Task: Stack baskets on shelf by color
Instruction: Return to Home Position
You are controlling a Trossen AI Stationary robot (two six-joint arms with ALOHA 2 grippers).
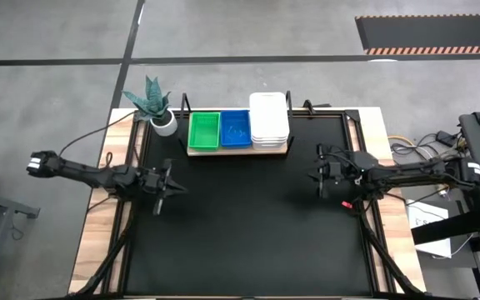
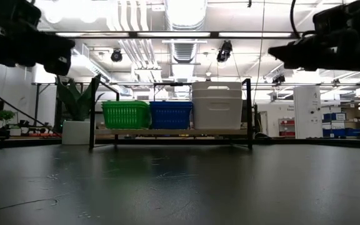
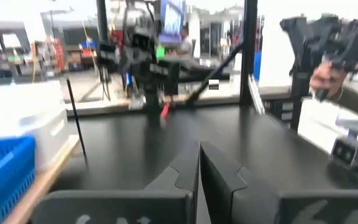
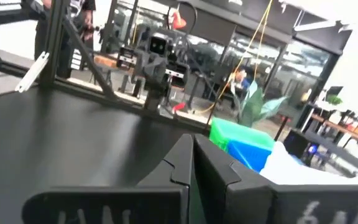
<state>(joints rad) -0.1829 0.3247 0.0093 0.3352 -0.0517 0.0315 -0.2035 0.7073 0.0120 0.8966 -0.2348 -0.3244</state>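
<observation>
The light-wood shelf [image 1: 238, 151] stands at the table's far edge. On it sit the baskets, side by side: a green stack [image 1: 204, 131], a blue stack [image 1: 235, 128] and a taller white stack [image 1: 269, 122]; the low view shows green [image 2: 125, 115], blue [image 2: 170, 115] and white [image 2: 217, 104] resting on the board. My left gripper [image 1: 177, 187] is shut, held above the table at its left side, empty. My right gripper [image 1: 313, 175] is shut, above the table at its right side, empty. In the wrist views both fingertip pairs [image 3: 199, 158] [image 4: 191, 149] are closed together.
A white pot with a green plant [image 1: 160, 112] stands left of the shelf. The shelf's thin black posts [image 2: 94, 112] rise at its ends. The black tabletop [image 1: 248, 233] spreads between and in front of the arms. A person's hand [image 3: 328, 78] shows beyond the table.
</observation>
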